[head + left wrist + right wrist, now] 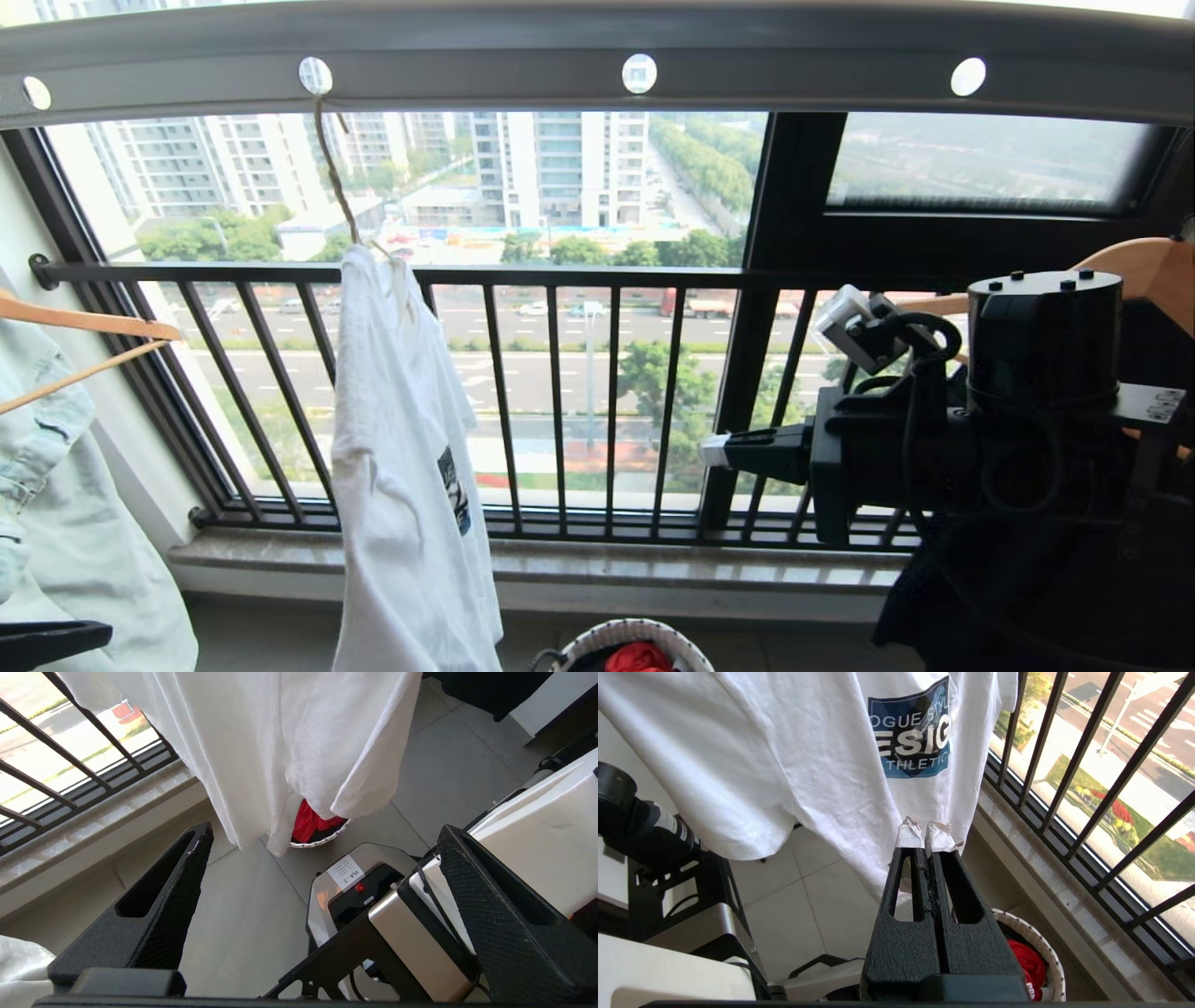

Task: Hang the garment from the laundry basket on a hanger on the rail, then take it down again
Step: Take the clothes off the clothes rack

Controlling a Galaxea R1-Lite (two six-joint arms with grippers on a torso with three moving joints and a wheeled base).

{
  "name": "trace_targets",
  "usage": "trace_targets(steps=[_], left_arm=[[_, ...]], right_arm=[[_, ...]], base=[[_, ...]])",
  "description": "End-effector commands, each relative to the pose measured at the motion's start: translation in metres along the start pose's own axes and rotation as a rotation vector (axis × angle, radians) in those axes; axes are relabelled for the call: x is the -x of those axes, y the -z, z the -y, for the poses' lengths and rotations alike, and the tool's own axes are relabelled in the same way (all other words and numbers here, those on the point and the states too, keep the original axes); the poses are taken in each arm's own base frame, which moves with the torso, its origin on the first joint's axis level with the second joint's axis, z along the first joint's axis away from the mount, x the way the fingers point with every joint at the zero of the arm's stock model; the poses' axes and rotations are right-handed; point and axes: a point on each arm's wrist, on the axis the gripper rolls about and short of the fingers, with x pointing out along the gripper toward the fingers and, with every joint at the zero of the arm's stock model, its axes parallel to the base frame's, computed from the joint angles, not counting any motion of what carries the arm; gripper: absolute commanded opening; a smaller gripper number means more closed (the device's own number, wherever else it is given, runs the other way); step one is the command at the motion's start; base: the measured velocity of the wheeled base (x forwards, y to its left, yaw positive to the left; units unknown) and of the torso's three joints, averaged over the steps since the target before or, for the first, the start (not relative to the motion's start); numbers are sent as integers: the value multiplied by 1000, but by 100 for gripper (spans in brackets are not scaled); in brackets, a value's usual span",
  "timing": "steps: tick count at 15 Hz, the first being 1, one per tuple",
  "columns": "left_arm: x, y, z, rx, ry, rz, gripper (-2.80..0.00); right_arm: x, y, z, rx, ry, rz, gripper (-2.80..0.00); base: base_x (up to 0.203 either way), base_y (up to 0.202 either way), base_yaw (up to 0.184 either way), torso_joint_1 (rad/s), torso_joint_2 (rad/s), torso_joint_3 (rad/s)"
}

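Note:
The garment (401, 448), a white T-shirt with a navy lettered print (915, 728), hangs on the thin cream hanger (336, 177). The hanger's long neck is hooked in a hole of the grey rail (794, 75). Below the shirt's hem stands the laundry basket (644, 637), also visible in the right wrist view (1045, 947). My right gripper (714, 450) is level, right of the shirt and apart from it; its taped fingertips (910, 835) are shut on nothing. My left gripper (325, 830) is low by the shirt's hem, open wide and empty.
A red cloth (1029, 963) lies in the basket. A pale denim garment (56, 485) hangs on wooden hangers at the left, and another wooden hanger (1148, 271) is at the right. The black balcony railing (560, 373) and stone sill (579, 560) lie behind. My base (355, 891) is below.

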Motion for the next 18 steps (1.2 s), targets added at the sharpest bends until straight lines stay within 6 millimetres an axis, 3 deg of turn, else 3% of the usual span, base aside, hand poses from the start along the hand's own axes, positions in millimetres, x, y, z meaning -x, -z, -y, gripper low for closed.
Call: trace_targets(steps=[1,12,18], left_arm=[[-2,-1,0,-7,22,-10,0],[-31,-37,-14,-7,75,-9,0],[-37,-50,-13,45,114,79,0]], right_arm=[[0,0,0,3,-3,3,-280],[-1,-1,0,1,-1,4,-280],[-25,-14,-38,-125,-92,91,-280]], base=[[0,0,0,0,0,0],[0,0,0,0,0,0],[0,0,0,0,0,0]])
